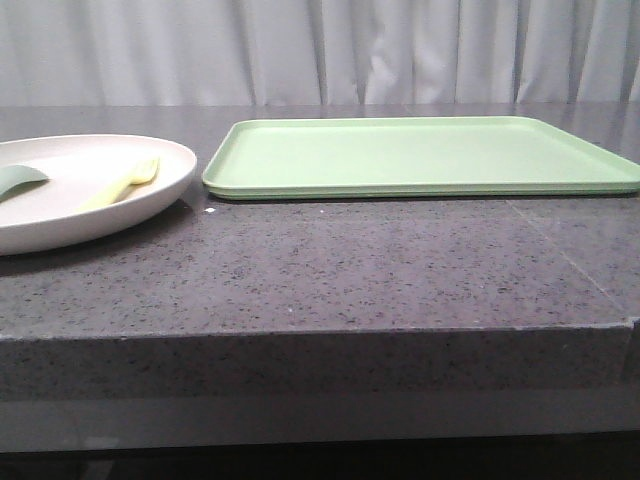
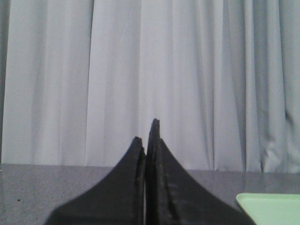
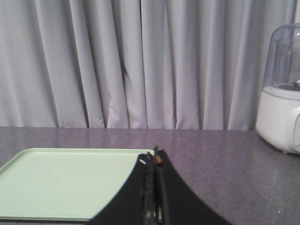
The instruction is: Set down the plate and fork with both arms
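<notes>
A cream plate (image 1: 90, 190) sits at the left of a speckled grey desk (image 1: 330, 270), just beside a light-green tray (image 1: 420, 155). A pale-yellow fork (image 1: 122, 185) lies inside the plate, with a grey-green utensil (image 1: 20, 180) near its left edge. The left gripper (image 2: 147, 140) and the right gripper (image 3: 154, 164) each show their jaws pressed together, holding nothing. A white appliance (image 3: 281, 93) stands on the desk before grey curtains (image 3: 140, 61).

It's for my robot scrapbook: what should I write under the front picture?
A cream plate holding a yellow fork sits left of a bare green tray on a grey stone table.
</notes>
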`<state>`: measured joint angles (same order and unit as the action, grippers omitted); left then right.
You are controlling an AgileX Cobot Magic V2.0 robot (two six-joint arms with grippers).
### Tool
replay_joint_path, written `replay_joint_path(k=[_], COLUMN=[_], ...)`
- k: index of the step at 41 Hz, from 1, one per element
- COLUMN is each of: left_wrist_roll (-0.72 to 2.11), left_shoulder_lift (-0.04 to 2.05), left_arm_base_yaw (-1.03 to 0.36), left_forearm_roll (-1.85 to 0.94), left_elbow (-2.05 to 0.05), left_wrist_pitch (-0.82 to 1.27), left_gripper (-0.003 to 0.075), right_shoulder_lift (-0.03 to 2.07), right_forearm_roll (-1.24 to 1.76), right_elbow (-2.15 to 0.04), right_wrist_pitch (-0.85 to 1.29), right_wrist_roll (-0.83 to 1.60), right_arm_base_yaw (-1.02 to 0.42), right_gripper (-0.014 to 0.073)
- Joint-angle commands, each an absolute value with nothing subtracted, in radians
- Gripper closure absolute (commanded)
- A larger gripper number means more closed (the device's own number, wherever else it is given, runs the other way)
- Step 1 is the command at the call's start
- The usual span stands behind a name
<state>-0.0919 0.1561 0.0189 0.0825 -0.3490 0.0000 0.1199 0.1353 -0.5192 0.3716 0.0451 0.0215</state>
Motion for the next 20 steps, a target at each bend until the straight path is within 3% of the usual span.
replay_joint_path(k=[1, 9, 20], left_wrist_roll=[-0.098, -0.098, -0.098], left_shoulder_lift=[0.276, 0.44, 0.474], left_arm_base_yaw=[0.022, 0.022, 0.022], left_forearm_roll=[0.136, 0.145, 0.145], left_elbow=[-0.47, -0.597, -0.598], left_wrist_pitch=[0.043, 0.168, 0.166], left_gripper=[0.0738, 0.0738, 0.0738], right_shoulder_lift=[0.244, 0.472, 0.523], right_forearm_roll=[0.202, 0.204, 0.185], right_elbow=[-0.624, -0.718, -0.718], right_wrist_pitch=[0.377, 0.451, 0.446], right_wrist_roll=[0.05, 0.05, 0.05], right_arm_base_yaw=[0.025, 0.025, 0.025], right_gripper=[0.0708, 0.0706, 0.067])
